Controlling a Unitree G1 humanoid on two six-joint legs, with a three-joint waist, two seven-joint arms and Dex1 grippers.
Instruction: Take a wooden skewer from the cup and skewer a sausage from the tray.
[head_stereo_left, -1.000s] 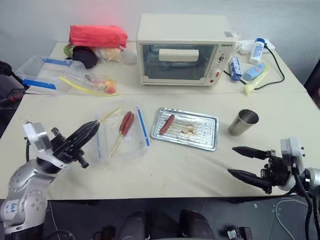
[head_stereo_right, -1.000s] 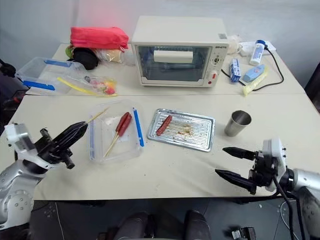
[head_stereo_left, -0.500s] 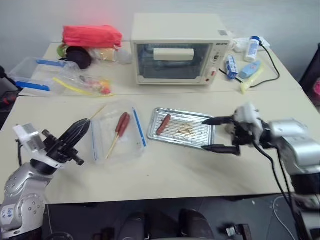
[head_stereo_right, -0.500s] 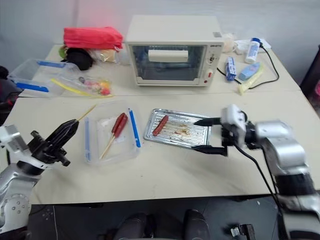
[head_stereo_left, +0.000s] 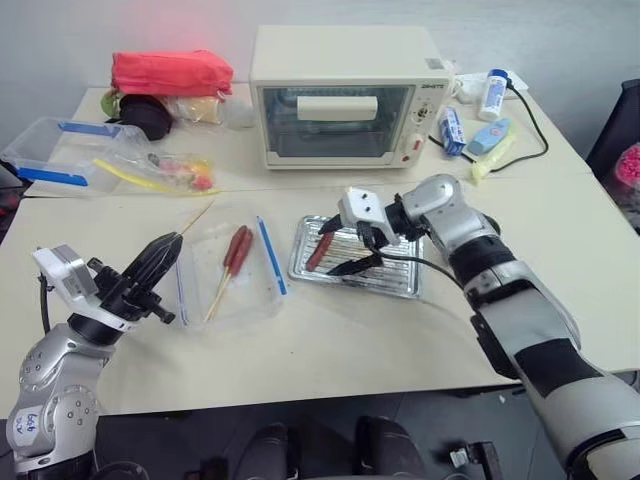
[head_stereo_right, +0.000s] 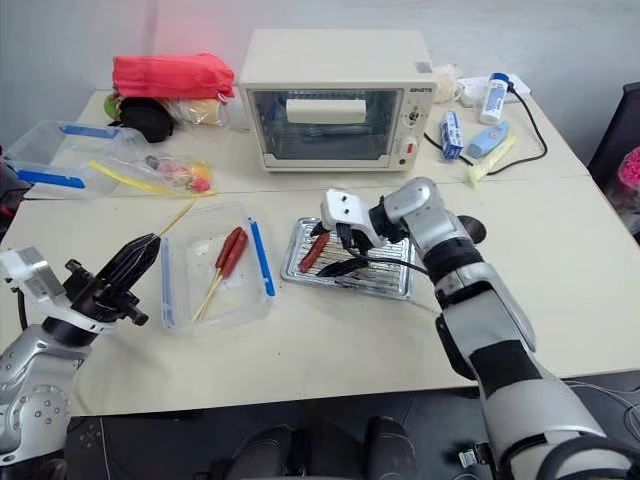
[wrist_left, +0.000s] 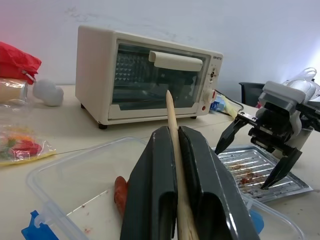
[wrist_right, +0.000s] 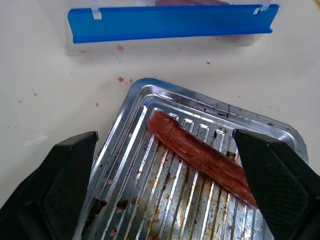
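My left gripper (head_stereo_left: 170, 243) hovers over the table's front left, shut on the wooden skewer (wrist_left: 172, 135), whose pointed end sticks out past the fingertips. On the ribbed silver tray (head_stereo_left: 400, 285) at mid-table lies a reddish-brown sausage (head_stereo_left: 320, 250). My right gripper (head_stereo_left: 333, 247) hangs open just above the tray's left end, one finger on each side of the sausage (wrist_right: 200, 152) and clear of it. Behind my right forearm, the steel cup (head_stereo_right: 470, 230) is mostly hidden.
A clear plastic box (head_stereo_left: 225, 285) with blue strips, left of the tray, holds two sausages on sticks. A toaster oven (head_stereo_left: 340, 95) stands at the back, with a red bag (head_stereo_left: 170, 72) and another plastic box (head_stereo_left: 60, 150) to its left and bottles (head_stereo_left: 490, 95) to its right.
My right arm has swung from the front right edge of the table over to the tray, its gripper still open. The left gripper has kept its place and the skewer. The camera view has shifted.
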